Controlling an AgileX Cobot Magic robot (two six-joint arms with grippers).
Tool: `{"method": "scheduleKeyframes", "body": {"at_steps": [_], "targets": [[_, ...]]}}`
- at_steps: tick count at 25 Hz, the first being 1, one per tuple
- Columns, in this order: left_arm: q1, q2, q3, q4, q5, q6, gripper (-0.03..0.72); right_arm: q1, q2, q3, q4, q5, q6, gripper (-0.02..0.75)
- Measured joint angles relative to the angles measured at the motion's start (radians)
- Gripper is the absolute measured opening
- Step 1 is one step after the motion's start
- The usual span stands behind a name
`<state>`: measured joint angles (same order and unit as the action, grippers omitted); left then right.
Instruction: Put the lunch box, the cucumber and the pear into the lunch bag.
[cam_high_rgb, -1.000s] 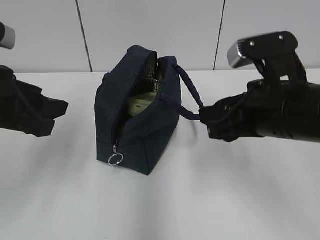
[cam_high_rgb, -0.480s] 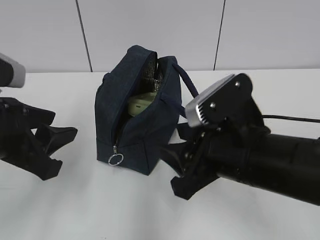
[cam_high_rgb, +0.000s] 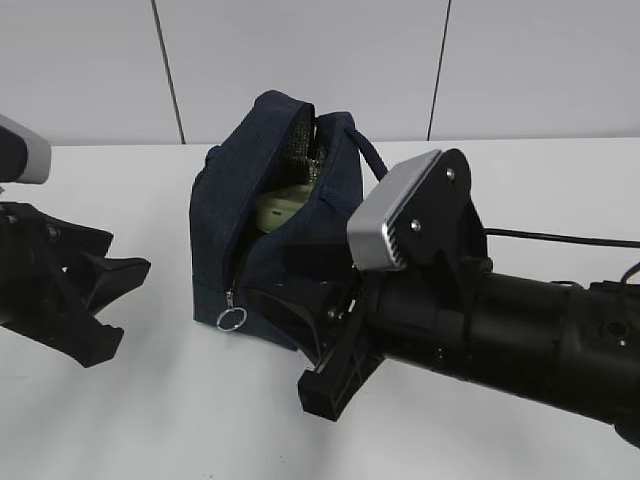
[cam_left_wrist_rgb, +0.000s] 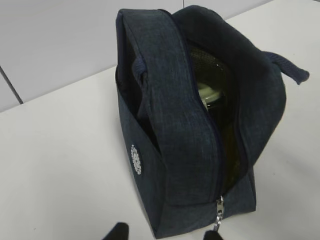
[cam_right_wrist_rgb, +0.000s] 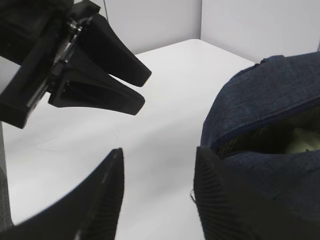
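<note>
A: Lunch bag (cam_high_rgb: 275, 220) stands upright at table centre, zipper parted along the top; ring pull (cam_high_rgb: 231, 319) hangs at its near lower end.

B: Contents?

A: Lunch box (cam_high_rgb: 283, 207), pale green lid, sits inside the gap. Cucumber and pear not discernible.

B: Claws?

A: Left gripper (cam_high_rgb: 105, 300) at bag's 9 o'clock, spread, empty. Right gripper (cam_right_wrist_rgb: 157, 197) at 4 o'clock, spread, empty, hovering in front of the fabric.

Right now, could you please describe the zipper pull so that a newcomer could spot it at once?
Find the dark navy lunch bag standing on the white table. Follow its open zipper down the near end: the zipper pull hangs there, a silver metal ring, the only shiny thing on the dark fabric.
</note>
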<state>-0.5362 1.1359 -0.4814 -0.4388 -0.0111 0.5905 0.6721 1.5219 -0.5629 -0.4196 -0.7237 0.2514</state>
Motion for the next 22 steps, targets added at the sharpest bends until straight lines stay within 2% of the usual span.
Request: {"method": "scheduleKeyframes", "body": {"at_steps": [4,8,18,22], "targets": [[0.0,0.0,0.0,-0.035,0.028,0.001,0.269,0.0,0.043,0.0,-0.071,0.02,0.016,0.34],[0.0,0.0,0.0,-0.074,0.106,0.001,0.261,0.001,0.146,-0.004,-0.084,0.023,0.029,0.339],[0.0,-0.143,0.0,-0.057,0.291,0.019,0.258,0.001,0.348,-0.107,-0.034,0.041,0.033,0.339],[0.0,-0.185,0.0,-0.04,0.369,0.036,0.257,0.001,0.395,-0.17,-0.011,0.124,0.033,0.353]]}}
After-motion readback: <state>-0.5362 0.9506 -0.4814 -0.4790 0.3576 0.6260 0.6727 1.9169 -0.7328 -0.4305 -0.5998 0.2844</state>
